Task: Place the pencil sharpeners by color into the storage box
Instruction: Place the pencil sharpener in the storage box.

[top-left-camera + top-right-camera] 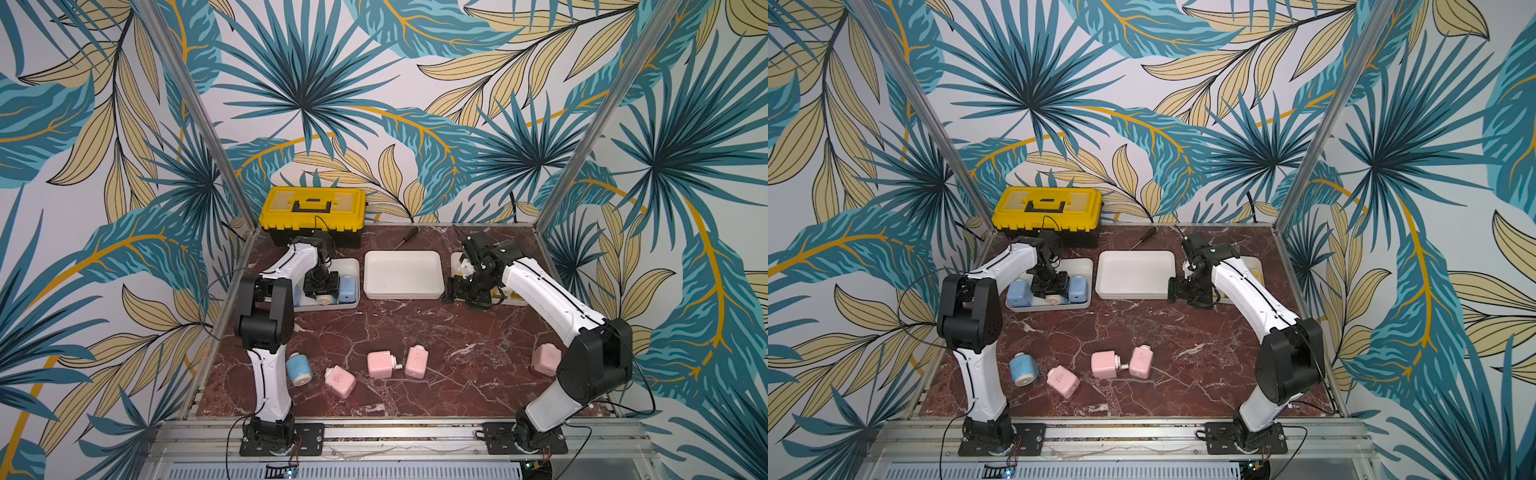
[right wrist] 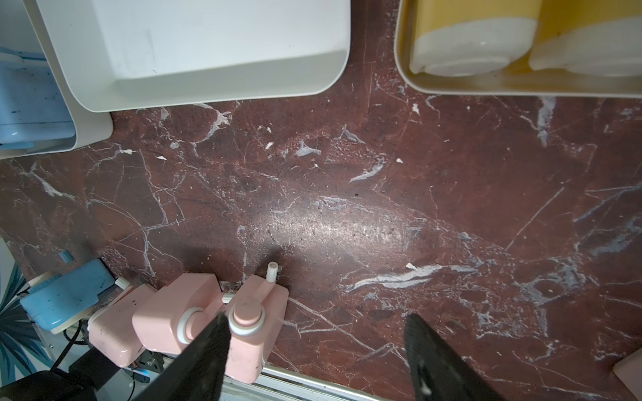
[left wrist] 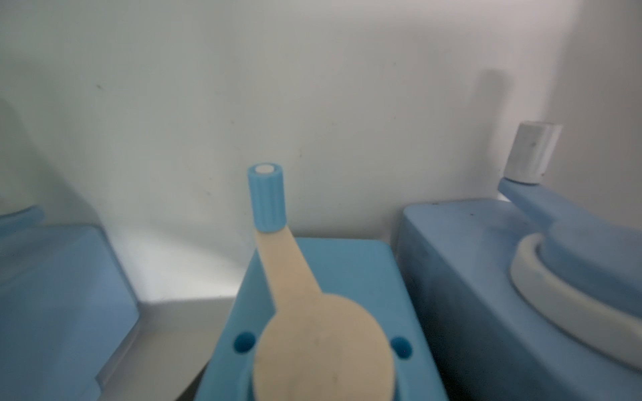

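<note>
— Over the left tray (image 1: 353, 266), what grips the blue sharpener (image 3: 312, 312)?
— Left gripper (image 1: 322, 291), jaws clenched around it.
— And the right gripper (image 2: 312, 347)?
— Jaws released, holding nothing. Pink sharpeners (image 1: 380, 363) lie on the worktop (image 1: 415, 324); the yellow ones (image 2: 469, 34) sit in the right tray (image 2: 403, 73).

Pink sharpeners (image 1: 380, 364) and one blue loose; other blues, yellow in trays (image 1: 403, 291).

I see walls (image 1: 374, 83) papered in teal and tan palm leaves on white, framed by two aluminium posts (image 1: 199, 124). The counter (image 1: 415, 324) is dark red marble with white veins, edged by a metal rail (image 1: 399, 432) in front.
</note>
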